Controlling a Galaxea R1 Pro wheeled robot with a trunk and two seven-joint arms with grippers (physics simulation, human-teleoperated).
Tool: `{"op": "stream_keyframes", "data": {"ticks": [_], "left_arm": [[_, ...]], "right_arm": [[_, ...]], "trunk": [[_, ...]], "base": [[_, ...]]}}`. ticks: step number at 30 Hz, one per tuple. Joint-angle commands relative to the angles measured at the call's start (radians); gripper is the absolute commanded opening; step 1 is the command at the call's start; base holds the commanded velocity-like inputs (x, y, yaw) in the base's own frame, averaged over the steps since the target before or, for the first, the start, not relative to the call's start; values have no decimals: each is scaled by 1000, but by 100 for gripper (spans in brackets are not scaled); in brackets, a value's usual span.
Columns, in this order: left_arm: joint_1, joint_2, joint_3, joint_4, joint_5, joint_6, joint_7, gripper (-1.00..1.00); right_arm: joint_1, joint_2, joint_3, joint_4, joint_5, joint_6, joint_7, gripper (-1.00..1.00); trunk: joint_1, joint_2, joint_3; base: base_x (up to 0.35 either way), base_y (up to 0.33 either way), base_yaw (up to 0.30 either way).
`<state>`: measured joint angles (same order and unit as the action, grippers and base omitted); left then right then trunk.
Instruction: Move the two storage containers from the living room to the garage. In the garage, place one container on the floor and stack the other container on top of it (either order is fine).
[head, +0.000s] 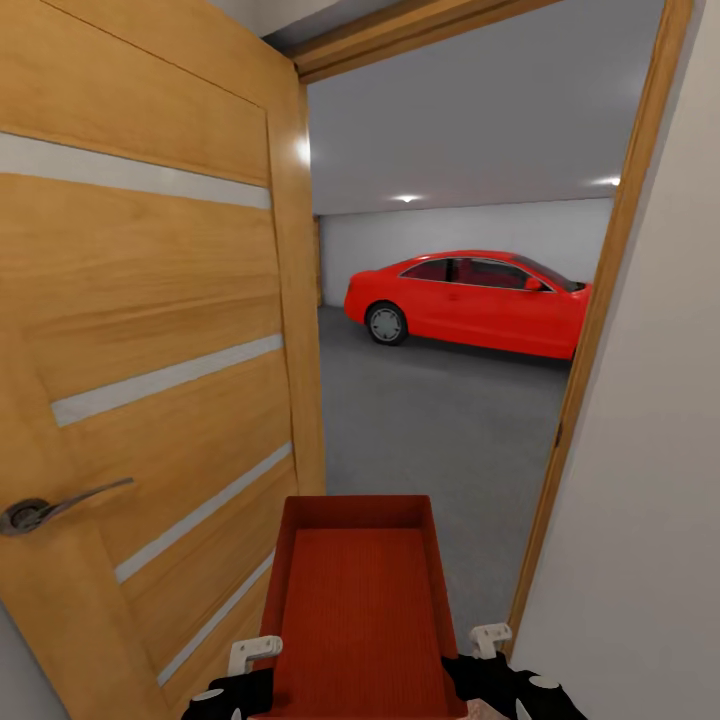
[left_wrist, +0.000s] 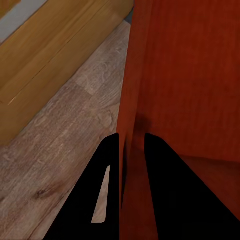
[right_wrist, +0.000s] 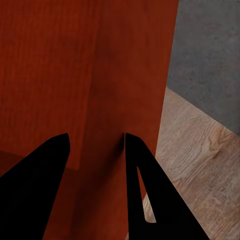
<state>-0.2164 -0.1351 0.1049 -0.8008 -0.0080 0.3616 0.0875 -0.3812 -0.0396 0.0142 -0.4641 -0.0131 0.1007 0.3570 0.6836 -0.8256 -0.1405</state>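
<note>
One orange-red storage container (head: 355, 600) hangs low in front of me, held between both arms, its open top facing up. My left gripper (head: 255, 655) is shut on its left wall; in the left wrist view the two dark fingers (left_wrist: 131, 137) straddle that thin wall of the container (left_wrist: 185, 75). On the opposite wall my right gripper (head: 490, 640) is shut, with the wall (right_wrist: 75, 65) between its fingers (right_wrist: 95, 136). Through the doorway ahead lies the garage with its dark grey floor (head: 430, 420).
An open wooden door (head: 150, 350) with a metal handle (head: 45, 508) stands close at my left. The door frame (head: 585, 370) and a pale wall (head: 650, 500) are close at my right. A red car (head: 470, 300) is parked deep in the garage. Wood planks (left_wrist: 65, 145) lie below.
</note>
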Motion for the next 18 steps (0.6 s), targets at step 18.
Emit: {"op": "stream_keyframes", "data": {"ticks": [18], "left_arm": [[0,-1,-1,-3,-17,-33,8,-100]], "right_arm": [[-1,6,-5,1,-8,7,28,-100]], "trunk": [[0,-1,-2]], "base": [[0,0,-198]]}}
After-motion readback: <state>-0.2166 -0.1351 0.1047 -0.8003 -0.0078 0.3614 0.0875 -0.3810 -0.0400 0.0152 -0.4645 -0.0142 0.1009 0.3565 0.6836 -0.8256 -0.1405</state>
